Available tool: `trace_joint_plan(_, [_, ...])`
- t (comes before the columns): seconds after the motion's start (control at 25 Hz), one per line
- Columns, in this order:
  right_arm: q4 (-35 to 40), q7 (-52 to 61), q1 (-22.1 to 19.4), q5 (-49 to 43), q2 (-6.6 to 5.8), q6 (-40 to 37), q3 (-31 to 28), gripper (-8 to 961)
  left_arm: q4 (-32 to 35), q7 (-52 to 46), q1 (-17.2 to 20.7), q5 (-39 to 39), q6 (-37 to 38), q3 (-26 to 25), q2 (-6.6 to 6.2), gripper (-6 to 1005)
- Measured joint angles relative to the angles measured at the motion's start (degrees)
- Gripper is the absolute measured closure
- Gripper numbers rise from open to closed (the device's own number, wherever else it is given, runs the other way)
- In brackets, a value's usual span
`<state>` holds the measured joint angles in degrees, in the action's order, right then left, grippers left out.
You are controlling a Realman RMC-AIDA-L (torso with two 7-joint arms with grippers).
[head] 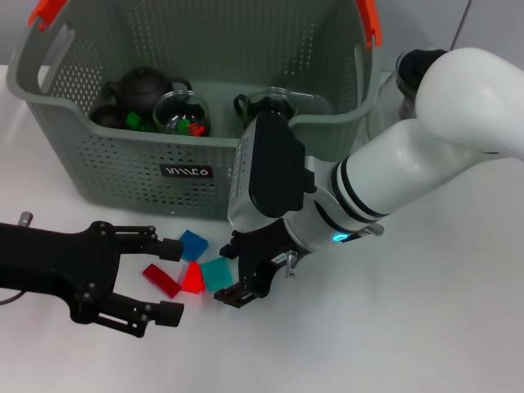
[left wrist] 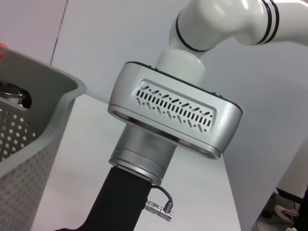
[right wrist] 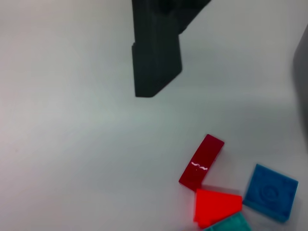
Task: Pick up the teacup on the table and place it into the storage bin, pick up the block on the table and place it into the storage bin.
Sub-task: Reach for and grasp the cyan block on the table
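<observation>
Right gripper (head: pixel 232 270) spread open, jaws straddling the teal block (head: pixel 217 273). Red blocks (head: pixel 182 278) just beside it. Left gripper (head: pixel 168 278) open, near them, before the storage bin (head: pixel 123 176).

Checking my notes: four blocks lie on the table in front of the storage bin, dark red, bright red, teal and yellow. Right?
Not quite. The fourth block is blue, not yellow; the head view shows it beside the dark red, bright red and teal blocks before the storage bin.

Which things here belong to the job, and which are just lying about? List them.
Job: bin; blue block, dark red block, bright red block, teal block on the table; glass cups in the bin; left gripper and right gripper, both open by the blocks.
Lying about: black teapot in the bin.
</observation>
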<state>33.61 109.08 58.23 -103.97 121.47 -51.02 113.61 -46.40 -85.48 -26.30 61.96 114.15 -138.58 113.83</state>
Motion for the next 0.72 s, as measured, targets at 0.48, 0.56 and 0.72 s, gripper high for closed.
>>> trace_joint_plan(0.48, [-0.16, 0.00, -0.15, -0.28, 0.11, 1.73, 1.59, 174, 0.09, -0.08, -0.07, 0.00, 0.04, 0.25, 0.24, 77])
trace_joint_plan(0.56, [-0.15, -0.01, -0.30, -0.17, 0.16, 2.58, 2.31, 177, 0.08, -0.01, -0.07, 0.00, 0.04, 0.24, 0.27, 77])
trace_joint_plan(0.72, [-0.05, -0.32, -0.42, 0.01, 0.24, 3.23, 2.64, 186, 0.09, 0.03, -0.16, 0.00, 0.02, 0.24, 0.27, 77])
